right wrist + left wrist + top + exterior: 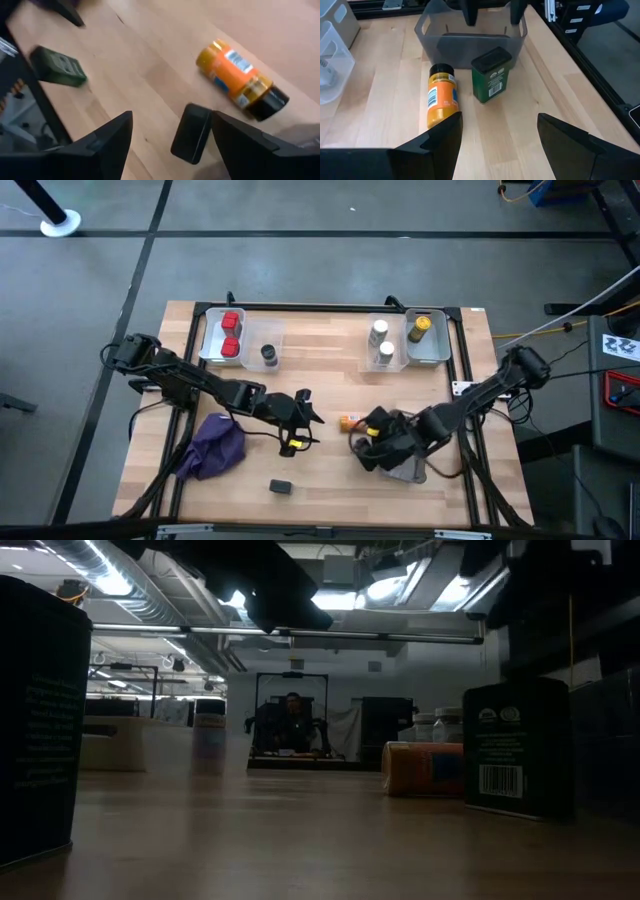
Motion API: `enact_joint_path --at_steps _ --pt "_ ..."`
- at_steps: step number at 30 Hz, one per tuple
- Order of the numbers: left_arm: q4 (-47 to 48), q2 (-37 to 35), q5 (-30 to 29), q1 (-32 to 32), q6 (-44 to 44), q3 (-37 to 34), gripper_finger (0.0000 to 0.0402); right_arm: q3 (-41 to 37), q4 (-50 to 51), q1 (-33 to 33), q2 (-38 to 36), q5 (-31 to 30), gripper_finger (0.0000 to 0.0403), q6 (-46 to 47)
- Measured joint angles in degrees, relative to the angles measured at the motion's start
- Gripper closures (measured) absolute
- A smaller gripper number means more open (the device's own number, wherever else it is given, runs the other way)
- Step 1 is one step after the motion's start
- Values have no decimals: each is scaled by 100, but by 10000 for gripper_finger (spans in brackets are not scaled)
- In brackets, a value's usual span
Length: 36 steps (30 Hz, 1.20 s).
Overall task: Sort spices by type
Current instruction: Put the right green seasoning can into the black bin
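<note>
Pale wooden boards make up the table (330,370), framed by black rails, with grey floor all round it. Along its far edge stand clear bins. One bin (212,345) at far left holds the two red cubes (231,335), one behind the other; the bin (270,338) beside it holds a dark jar (268,355). Toward the right, another clear bin (383,360) holds two white-capped bottles (381,340), and the greyer bin (438,345) next to it holds the yellow-lidded jar (421,326).

Still loose near the middle is the orange bottle (441,98), lying on its side, with a black cap, a blue-and-white label and an amber band by the cap. Just beside it stands a dark green tin (490,73) with a white label and a barcode, in front of an empty grey bin (470,40). A second green tin (59,66) stands upright near the table's front edge.

Over the middle of the table, the left gripper (500,137) faces the orange bottle and tin, its fingers spread wide and holding nothing. Close by on the bottle's other side, the right gripper (170,137) is also spread, with the dark green tin (191,132) standing below its fingers. A purple cloth (212,448) lies crumpled at front left.
</note>
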<state>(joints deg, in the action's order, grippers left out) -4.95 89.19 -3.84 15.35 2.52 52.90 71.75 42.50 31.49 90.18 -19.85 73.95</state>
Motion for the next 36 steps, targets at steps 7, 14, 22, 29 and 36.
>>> enact_joint_path --at_steps 7,14,22,29,36 --pt "6 0 0 0 0 0 160 312 468 -1 497 153 133 362" --pt "7 0 0 -2 0 0 160 345 536 -1 867 340 133 414" --pt "7 0 2 0 -52 0 160 345 524 -1 1243 446 133 425" --pt "7 0 2 -2 -63 0 160 343 514 -1 1465 497 188 425" --pt "7 0 2 -2 -63 0 160 351 523 -1 1428 503 271 402"
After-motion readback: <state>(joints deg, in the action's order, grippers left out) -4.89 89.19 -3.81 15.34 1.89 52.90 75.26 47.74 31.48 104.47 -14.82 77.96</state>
